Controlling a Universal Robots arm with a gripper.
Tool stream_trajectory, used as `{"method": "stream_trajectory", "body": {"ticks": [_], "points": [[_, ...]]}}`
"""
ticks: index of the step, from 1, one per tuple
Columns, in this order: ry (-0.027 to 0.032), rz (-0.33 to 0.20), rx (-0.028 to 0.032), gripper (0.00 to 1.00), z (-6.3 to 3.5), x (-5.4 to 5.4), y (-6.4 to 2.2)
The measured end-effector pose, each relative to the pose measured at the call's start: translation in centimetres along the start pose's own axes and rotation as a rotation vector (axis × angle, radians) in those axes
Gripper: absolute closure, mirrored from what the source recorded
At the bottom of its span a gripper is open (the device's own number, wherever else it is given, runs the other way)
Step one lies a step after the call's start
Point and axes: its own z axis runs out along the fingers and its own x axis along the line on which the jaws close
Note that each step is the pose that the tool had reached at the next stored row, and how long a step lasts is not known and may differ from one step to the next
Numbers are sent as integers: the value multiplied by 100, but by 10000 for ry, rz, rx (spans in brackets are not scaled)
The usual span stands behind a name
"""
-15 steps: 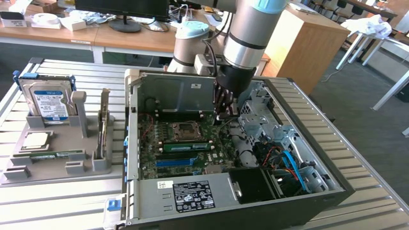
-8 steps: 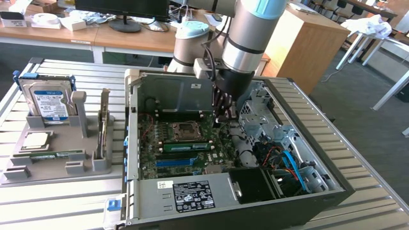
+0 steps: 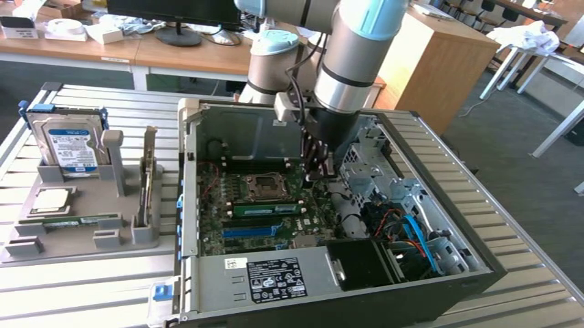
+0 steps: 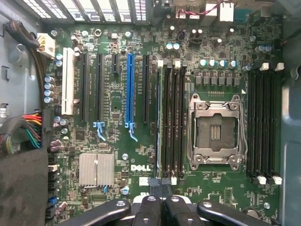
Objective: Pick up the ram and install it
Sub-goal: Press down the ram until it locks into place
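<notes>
near slim green ram (image 3: 264, 208), tool (image 4: 162, 189) closed.

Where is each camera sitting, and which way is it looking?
Exterior view: off the arm, above the slatted metal table, looking down into the open black computer case; the grey robot arm and black gripper show.
Wrist view: on the wrist, facing the green motherboard; the shut gripper's finger ends show.
Both share the motherboard, its empty silver processor socket and long blue slot.
</notes>
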Motion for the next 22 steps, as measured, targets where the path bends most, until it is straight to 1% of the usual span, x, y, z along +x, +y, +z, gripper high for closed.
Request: {"method": "stream_trajectory", "body": {"ticks": [22], "points": [[0,0,0,90,197,2,-2]]}}
